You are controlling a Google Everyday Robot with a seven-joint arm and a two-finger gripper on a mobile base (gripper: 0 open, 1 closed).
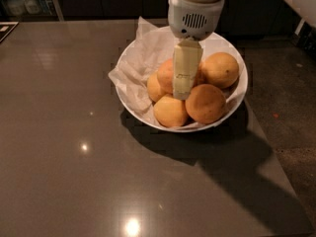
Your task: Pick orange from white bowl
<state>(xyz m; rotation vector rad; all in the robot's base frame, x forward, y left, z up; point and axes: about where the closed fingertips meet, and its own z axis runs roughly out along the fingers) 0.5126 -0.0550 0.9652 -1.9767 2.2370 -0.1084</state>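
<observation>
The orange [206,103], the largest and deepest reddish one of the pile, lies at the front right of the white bowl [240,83], resting against the bowl's near wall. A paler orange [220,69] sits just behind it towards the right rim, and a smaller yellowish orange [170,111] touches it on the left at the front. Three more oranges lie further back and left, one [155,87] by the paper and two [167,74] partly hidden in the middle of the pile. Crumpled white paper [142,58] lines the bowl and spills over its left rim.

The gripper [181,94] hangs straight down over the middle of the pile, its cream tip just at the upper left edge of the orange, between it and the hidden middle fruit. Its jaws are seen edge-on as one slab, so I cannot tell how far apart they stand or whether they hold anything.

The bowl stands on a glossy dark grey table [74,132].
</observation>
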